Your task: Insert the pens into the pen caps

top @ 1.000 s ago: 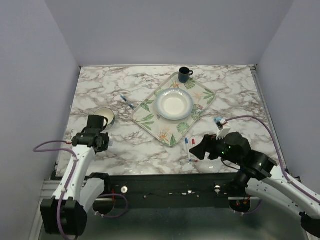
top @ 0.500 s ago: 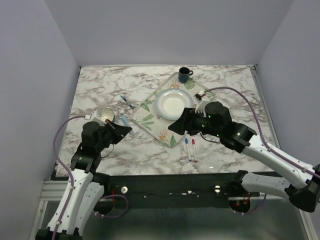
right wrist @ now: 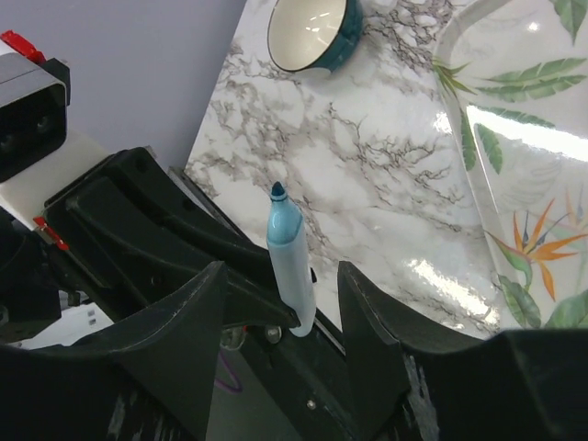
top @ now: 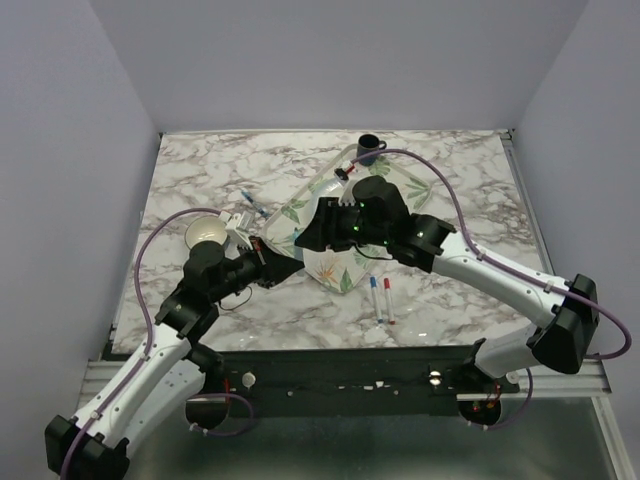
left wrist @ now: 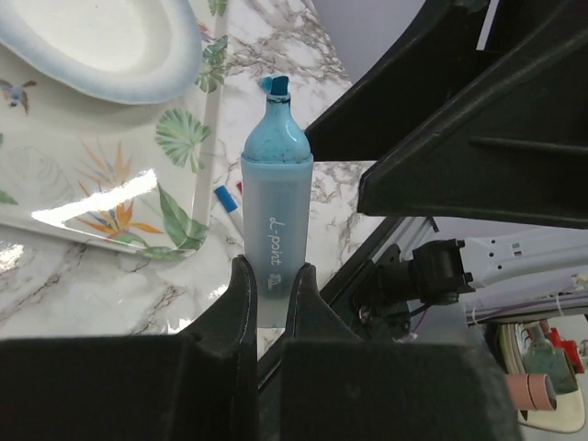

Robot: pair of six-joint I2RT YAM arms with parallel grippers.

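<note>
My left gripper [left wrist: 273,268] is shut on the light-blue marker [left wrist: 275,211] and holds it above the table with its uncapped tip pointing away. In the right wrist view the marker [right wrist: 290,266] stands between the jaws of my right gripper [right wrist: 282,272], which are open wide and not touching it. In the top view the left gripper [top: 283,268] and the right gripper [top: 308,238] meet at the tray's near-left corner. Two slim white markers [top: 380,297] lie side by side near the front edge. A thin dark blue pen [top: 254,203] lies left of the tray. No loose caps show.
A floral tray [top: 412,192] lies at the middle back, with a white plate [left wrist: 101,46] on it. A dark mug [top: 368,148] stands at the tray's far corner. A small bowl [top: 205,232] sits at the left, also in the right wrist view [right wrist: 312,32].
Both arms have swung in toward the middle. The left gripper moved right with the marker. The right gripper moved left across the tray until its open jaws were around the marker.
</note>
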